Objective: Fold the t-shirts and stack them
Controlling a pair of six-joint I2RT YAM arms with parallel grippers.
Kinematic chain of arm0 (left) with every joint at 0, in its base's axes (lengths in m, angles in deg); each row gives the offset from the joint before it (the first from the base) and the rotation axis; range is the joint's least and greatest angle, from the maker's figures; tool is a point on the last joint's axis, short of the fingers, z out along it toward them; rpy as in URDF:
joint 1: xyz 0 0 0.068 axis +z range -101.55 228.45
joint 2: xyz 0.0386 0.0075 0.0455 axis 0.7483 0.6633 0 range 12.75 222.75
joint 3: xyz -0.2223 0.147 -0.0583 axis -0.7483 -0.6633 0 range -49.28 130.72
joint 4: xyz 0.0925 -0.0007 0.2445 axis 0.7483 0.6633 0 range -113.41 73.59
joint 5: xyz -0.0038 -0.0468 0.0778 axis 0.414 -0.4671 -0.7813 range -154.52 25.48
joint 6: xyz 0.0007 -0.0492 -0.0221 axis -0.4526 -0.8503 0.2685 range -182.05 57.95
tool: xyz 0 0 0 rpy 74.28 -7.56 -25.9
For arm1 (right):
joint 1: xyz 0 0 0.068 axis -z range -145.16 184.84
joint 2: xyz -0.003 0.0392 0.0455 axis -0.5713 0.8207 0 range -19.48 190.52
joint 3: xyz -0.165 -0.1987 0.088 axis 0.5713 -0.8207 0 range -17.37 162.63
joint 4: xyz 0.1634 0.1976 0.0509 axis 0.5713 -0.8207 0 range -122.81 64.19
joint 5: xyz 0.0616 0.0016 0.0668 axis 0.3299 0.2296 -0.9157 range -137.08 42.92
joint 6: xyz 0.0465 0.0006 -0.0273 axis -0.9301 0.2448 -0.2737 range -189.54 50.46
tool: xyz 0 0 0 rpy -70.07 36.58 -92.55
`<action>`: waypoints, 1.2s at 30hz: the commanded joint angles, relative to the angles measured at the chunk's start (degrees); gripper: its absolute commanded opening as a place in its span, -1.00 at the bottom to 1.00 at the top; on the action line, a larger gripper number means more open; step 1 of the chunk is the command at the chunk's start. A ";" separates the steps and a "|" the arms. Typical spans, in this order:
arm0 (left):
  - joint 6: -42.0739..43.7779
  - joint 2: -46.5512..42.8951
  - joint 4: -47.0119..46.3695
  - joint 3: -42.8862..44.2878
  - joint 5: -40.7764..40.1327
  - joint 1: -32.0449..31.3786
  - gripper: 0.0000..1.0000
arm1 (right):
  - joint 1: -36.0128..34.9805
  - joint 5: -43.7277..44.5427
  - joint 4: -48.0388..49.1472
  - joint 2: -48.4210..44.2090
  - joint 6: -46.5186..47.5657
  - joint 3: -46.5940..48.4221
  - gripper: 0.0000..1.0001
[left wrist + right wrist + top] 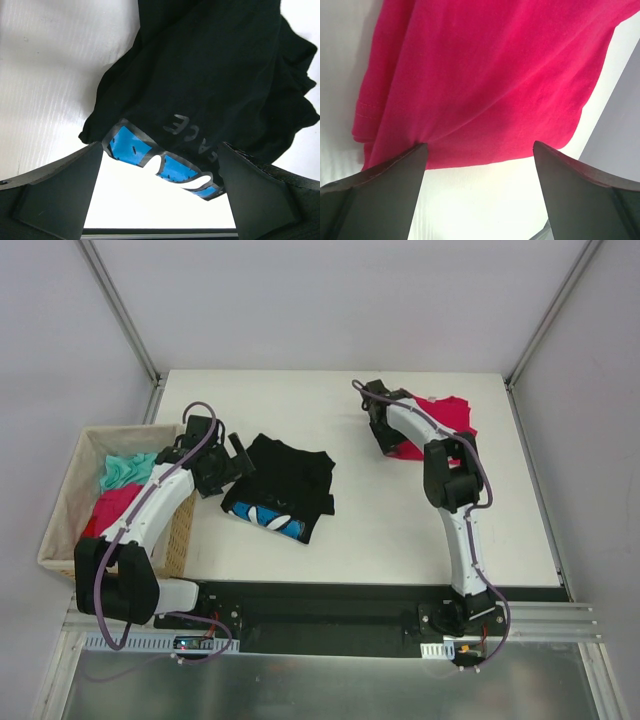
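Observation:
A folded black t-shirt (290, 475) lies left of the table's middle, with a blue print (272, 518) along its near edge. My left gripper (238, 466) hovers open at its left edge. In the left wrist view the black t-shirt (210, 75) fills the top, and its blue print (131, 150) hangs between the open fingers of my left gripper (160, 192), which hold nothing. A crimson t-shirt (450, 418) lies at the back right. My right gripper (384, 440) stands open at its left edge. In the right wrist view the crimson t-shirt (485, 75) ends just ahead of my right gripper (480, 187).
A woven tan basket (181, 530) stands at the table's left edge, with teal cloth (128, 470) and red cloth (115, 505) inside. White table (390, 530) lies between the two shirts. Metal frame posts rise at the back corners.

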 commanded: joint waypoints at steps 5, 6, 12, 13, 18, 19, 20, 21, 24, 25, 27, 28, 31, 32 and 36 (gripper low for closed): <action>0.37 -2.76 0.24 -0.13 1.34 0.40 0.98 | -7.95 -6.67 -6.00 -5.23 -4.18 -9.31 0.84; 0.37 -2.76 0.41 -0.22 1.52 0.31 0.98 | -9.61 -6.93 -6.00 -5.58 -4.36 -10.11 0.84; 0.11 -3.02 -0.11 -0.75 1.78 0.31 0.98 | -16.64 -8.16 -5.21 -9.01 -6.38 -15.65 0.84; 0.11 -3.02 -0.11 -0.83 1.70 0.31 0.98 | -17.53 -8.16 -5.21 -9.62 -6.64 -16.00 0.84; 0.11 -3.37 -0.20 -1.01 1.61 0.31 0.98 | -22.10 -9.56 -4.95 -12.17 -9.18 -20.90 0.85; 0.11 -3.37 -0.11 -1.01 1.61 0.31 0.98 | -22.63 -10.01 -4.51 -12.70 -9.63 -21.97 0.84; 0.02 -3.29 -0.20 -1.10 1.52 0.31 0.98 | -22.89 -10.53 -3.55 -13.83 -10.07 -23.02 0.84; 0.11 -3.20 -0.11 -1.10 1.43 0.31 0.99 | -23.33 -11.23 -3.10 -14.19 -10.42 -24.16 0.85; 0.02 -2.41 -0.46 -1.10 2.31 0.31 0.98 | -23.51 -10.19 -1.87 -16.20 -12.00 -26.63 0.84; 0.11 -2.06 -0.55 -1.10 2.74 0.31 0.98 | -23.43 -9.49 -1.78 -17.26 -12.01 -26.64 0.84; 0.72 -1.35 -0.46 -0.75 3.71 0.14 0.98 | -22.81 -7.82 -2.30 -19.28 -11.57 -25.41 0.85; 0.99 -1.26 -0.46 -0.57 3.89 -0.04 0.98 | -22.55 -7.81 -2.83 -21.90 -11.13 -23.14 0.85; 3.18 -1.35 -0.46 0.83 5.12 -0.48 0.98 | -22.11 -6.93 -5.02 -25.61 -9.46 -17.43 0.86; 4.84 -1.00 -0.29 1.88 5.64 -0.65 0.96 | -22.28 -7.19 -6.08 -25.62 -8.59 -11.93 0.86; 6.08 -1.26 0.68 2.33 5.91 -0.83 0.66 | -23.86 -7.02 -9.69 -23.52 -7.87 -0.64 0.85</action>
